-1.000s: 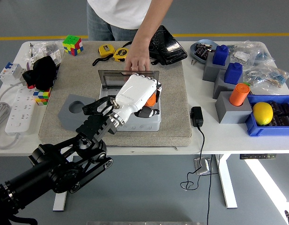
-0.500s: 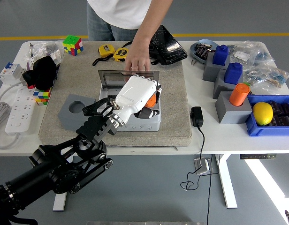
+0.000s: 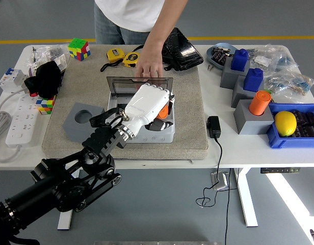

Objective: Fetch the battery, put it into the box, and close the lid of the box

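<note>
The left hand (image 3: 147, 104) is clamped on the orange battery (image 3: 163, 110), directly above the open box (image 3: 147, 133) at the middle of the surface (image 3: 208, 148); the battery's long axis runs roughly upright, tilted. Only 1 arm shows. A person's hand (image 3: 148, 65) presses the raised lid (image 3: 139, 84). Since 1 second ago, the hand has sunk slightly toward the box.

Free room and obstacles, as I find them:
- Box (image 3: 167, 133): my left hand (image 3: 146, 104) fills the space above its opening.
- Lid (image 3: 127, 85): open at the far side; a person's hand (image 3: 149, 65) rests on its far edge and bars the way in from there.
- Mat (image 3: 190, 109): bare right of the box.
- Grey holder (image 3: 80, 120): just left of the box, beside my forearm.
- Black adapter (image 3: 214, 126): off the mat's right edge.
</note>
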